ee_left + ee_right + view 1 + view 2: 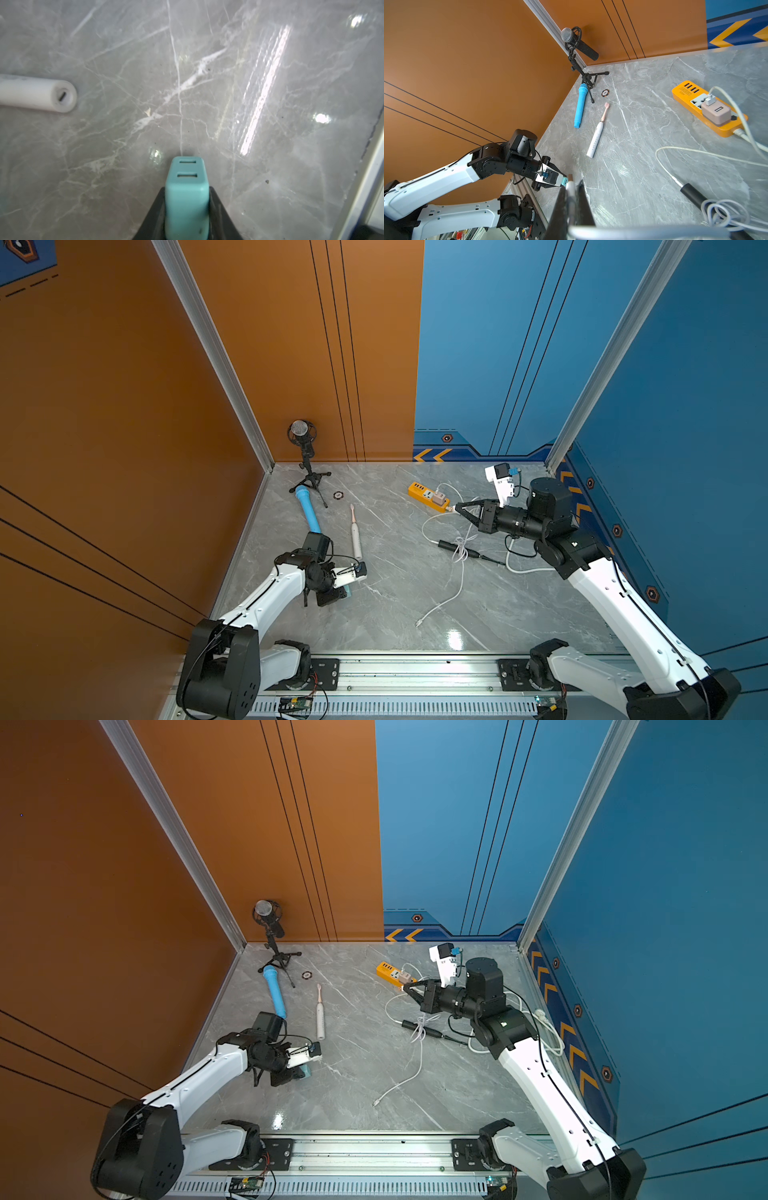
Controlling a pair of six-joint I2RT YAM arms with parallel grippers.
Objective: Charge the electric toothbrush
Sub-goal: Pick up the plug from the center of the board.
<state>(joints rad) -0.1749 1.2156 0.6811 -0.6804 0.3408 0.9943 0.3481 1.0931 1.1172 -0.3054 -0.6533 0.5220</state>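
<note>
The electric toothbrush (355, 533) (320, 1015) (596, 136) is white with a pink head and lies flat on the marble table. Its base end (62, 96) shows in the left wrist view, apart from my left gripper. My left gripper (348, 592) (306, 1072) (187, 190) is low over the table near that base, shut on a teal USB charger block (187, 199) with two slots. My right gripper (456, 508) (405, 986) (571, 186) is shut on the white cable's USB plug (570, 184), beside the orange power strip (422, 492) (386, 969) (685, 92).
A beige adapter (439, 500) (716, 113) with a white plug sits in the strip. White cable loops (459, 551) and a black cylinder (449, 545) lie in the middle right. A blue microphone (308, 510), a tripod microphone (305, 448) and a chip (338, 494) stand at the back left.
</note>
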